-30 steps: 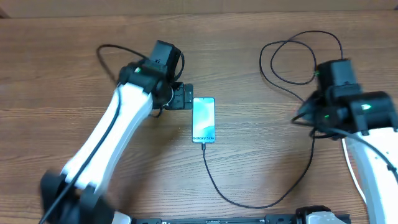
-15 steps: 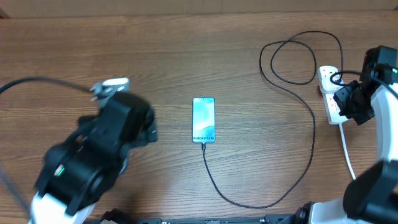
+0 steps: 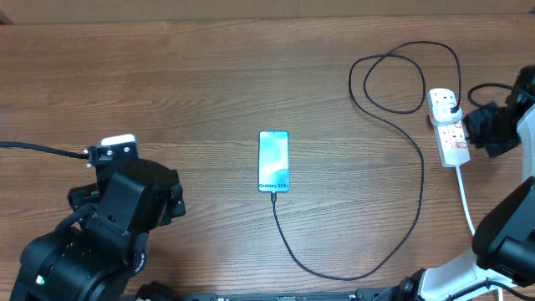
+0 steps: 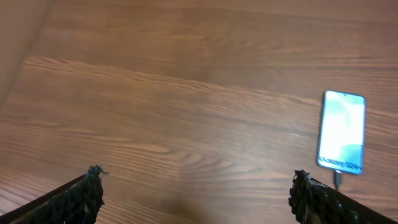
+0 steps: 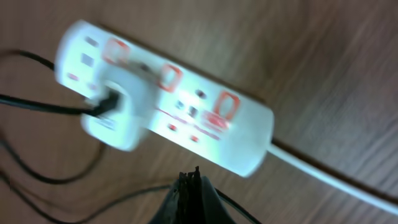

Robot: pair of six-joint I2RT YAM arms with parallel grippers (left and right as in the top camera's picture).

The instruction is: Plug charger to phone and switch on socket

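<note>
The left arm has backed off and the right has come down within the last second. Left gripper, jaws wide apart, has the phone well ahead and right of them, charger seated. Right gripper, jaws together, sits just short of the socket; switch state unreadable through blur.

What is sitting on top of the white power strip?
A white plug with the black cable sits on one end of the power strip. Whatever is beneath the plug is covered.
</note>
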